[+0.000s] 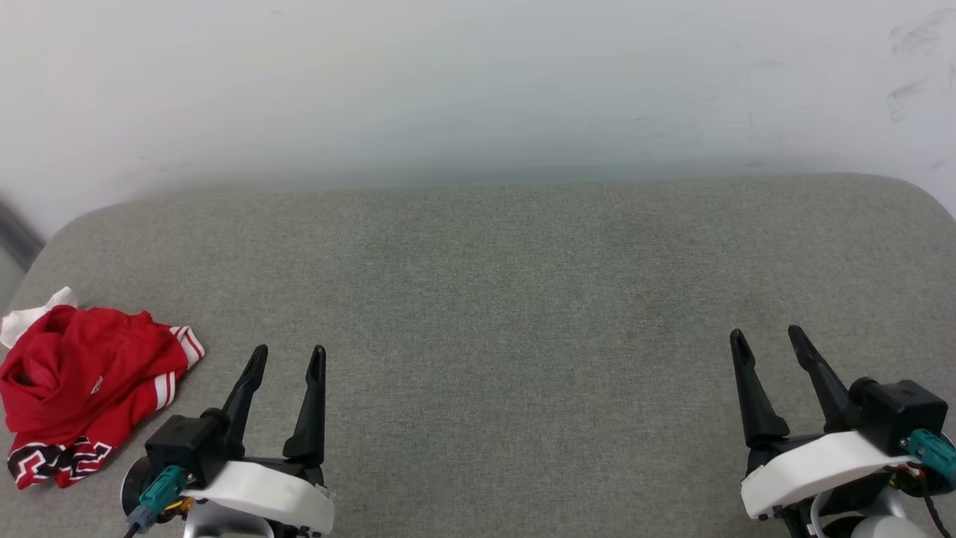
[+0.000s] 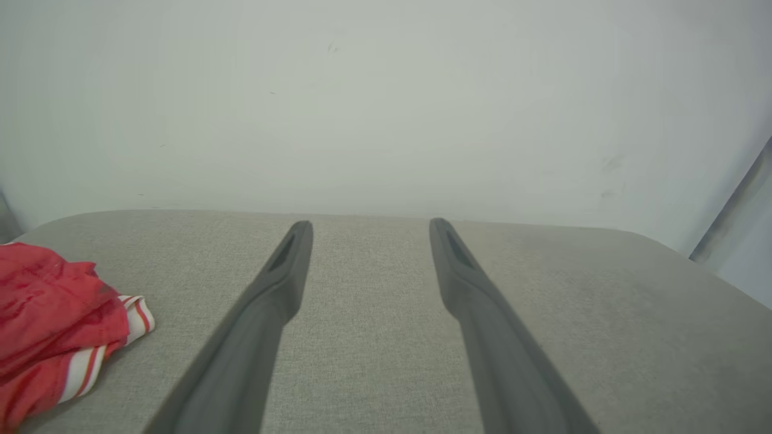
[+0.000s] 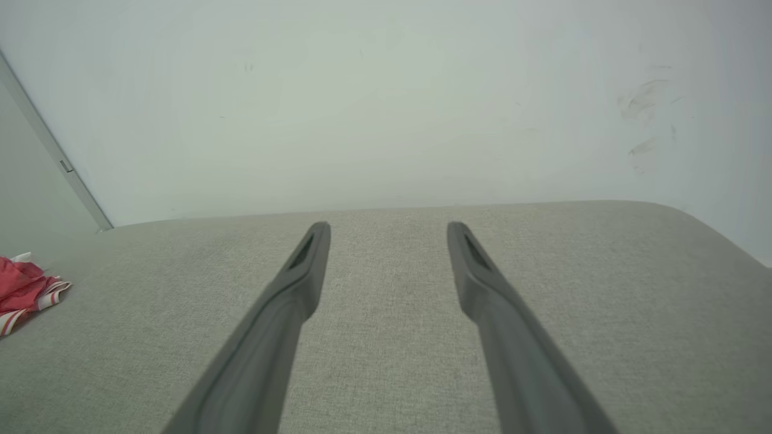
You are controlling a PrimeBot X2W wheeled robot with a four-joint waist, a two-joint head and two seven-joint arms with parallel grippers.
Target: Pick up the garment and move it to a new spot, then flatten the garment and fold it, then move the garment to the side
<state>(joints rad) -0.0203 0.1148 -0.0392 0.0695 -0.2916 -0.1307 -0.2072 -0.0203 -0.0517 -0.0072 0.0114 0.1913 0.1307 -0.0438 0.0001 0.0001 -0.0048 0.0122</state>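
Lying crumpled on the surface (image 1: 485, 336), the garment (image 1: 82, 381) looks soft, best pinched at a raised fold; the left pincer (image 1: 290, 349) and right pincer (image 1: 766, 331) gape empty.

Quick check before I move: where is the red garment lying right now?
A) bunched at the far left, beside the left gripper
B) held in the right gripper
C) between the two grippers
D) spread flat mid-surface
A: the garment lies crumpled at the grey surface's left edge, apart from the open left gripper.
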